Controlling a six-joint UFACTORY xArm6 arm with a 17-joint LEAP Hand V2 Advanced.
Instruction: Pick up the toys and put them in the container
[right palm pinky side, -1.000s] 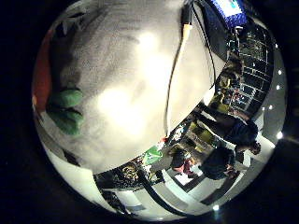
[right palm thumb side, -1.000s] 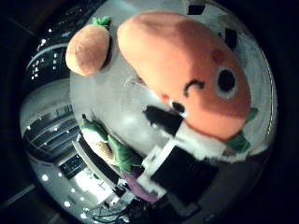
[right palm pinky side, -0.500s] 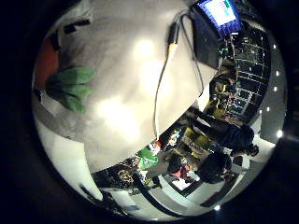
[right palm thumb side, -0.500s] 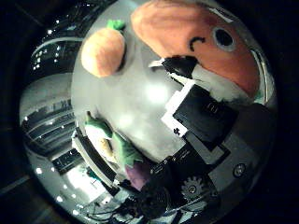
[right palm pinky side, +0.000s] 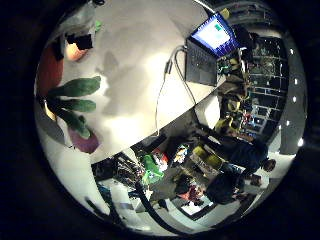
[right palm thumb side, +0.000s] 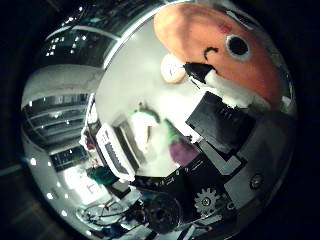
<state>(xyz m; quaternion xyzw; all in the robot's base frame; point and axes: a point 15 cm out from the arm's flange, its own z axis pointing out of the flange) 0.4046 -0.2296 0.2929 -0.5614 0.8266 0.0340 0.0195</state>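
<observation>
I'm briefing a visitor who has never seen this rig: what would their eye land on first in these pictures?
First, the big orange plush toy with a winking face, filling much of the thumb side view, so close to the palm, with the robot hand reaching against it. Next, the open laptop with its lit screen, on the white table. Then the green-leaved plush toy on that table.

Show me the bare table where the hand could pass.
Bare table runs between the carrot toy's green leaves and the laptop. It is crowded by the orange face toy, where the hand sits close, with a purple toy beside it.
</observation>
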